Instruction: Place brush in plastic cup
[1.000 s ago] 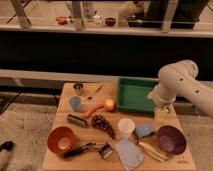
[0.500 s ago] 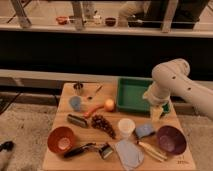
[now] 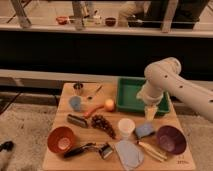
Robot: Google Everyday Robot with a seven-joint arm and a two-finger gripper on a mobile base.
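Observation:
The brush (image 3: 89, 149) lies flat near the front edge of the wooden table (image 3: 56, 114), with its black handle to the left and its pale head (image 3: 106, 151) to the right. A white cup (image 3: 125, 127) stands upright right of the table's middle. A small blue cup (image 3: 75, 103) stands at the left. I cannot tell which one is plastic. My gripper (image 3: 150, 113) hangs from the white arm (image 3: 167, 80), pointing down over the front right edge of the green tray (image 3: 131, 95). It is up and to the right of the white cup, far from the brush, and holds nothing I can see.
An orange bowl (image 3: 62, 140) is front left and a purple bowl (image 3: 170, 139) front right. Between them lie a dark block (image 3: 77, 120), grapes (image 3: 102, 123), an orange fruit (image 3: 109, 104), a blue sponge (image 3: 145, 131) and a grey cloth (image 3: 129, 154). A metal cup (image 3: 78, 87) stands at the back left.
The arm has swung left and the gripper has moved from the tray's right edge toward the table's middle. The objects on the table have not moved.

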